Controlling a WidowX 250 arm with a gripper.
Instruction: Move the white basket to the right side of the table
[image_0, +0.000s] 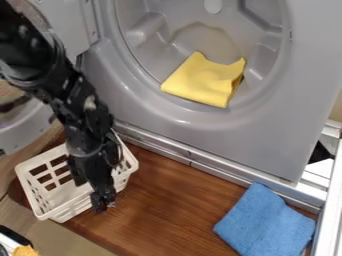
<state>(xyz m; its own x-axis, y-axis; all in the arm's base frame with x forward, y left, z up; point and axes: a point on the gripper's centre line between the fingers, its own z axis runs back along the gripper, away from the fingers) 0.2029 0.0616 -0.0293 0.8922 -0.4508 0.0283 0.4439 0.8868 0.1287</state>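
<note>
Sliding the white plastic basket (30, 195) to the worktop's (160, 210) right edge wants level, steady travel, avoiding the blue cloth (265, 222); the pincer (102, 201) is open.

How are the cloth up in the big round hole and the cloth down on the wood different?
The cloth in the hole is yellow, and the cloth on the wood is blue. The yellow cloth looks smooth, while the blue cloth looks fuzzier. The yellow cloth lies in the grey machine; the blue cloth lies outside it. Both look folded, and both are outside the white basket.
</note>
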